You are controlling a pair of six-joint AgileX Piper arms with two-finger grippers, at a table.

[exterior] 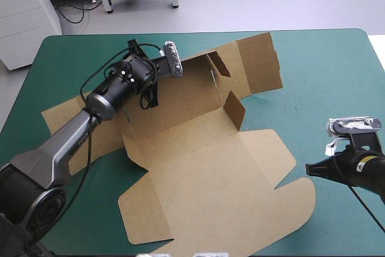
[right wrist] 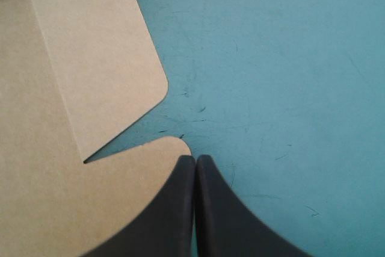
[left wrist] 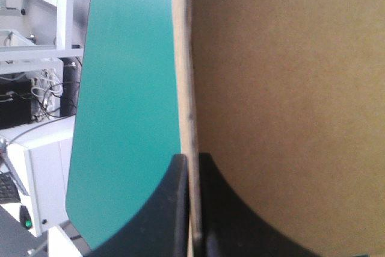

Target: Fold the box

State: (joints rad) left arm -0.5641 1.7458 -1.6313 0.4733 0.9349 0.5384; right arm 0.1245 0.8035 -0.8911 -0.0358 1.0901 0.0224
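At far side, L gripper (left wrist: 191,159) clamps box (exterior: 204,167) edge; R gripper (right wrist: 195,159) closed, empty.

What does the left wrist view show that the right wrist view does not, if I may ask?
Only the left wrist view: the left gripper shut on a raised wall of the box, seen along the board's thin edge. Only the right wrist view: the right gripper shut on nothing, beside a rounded flap lying flat. Both: brown board and the teal-green cover.
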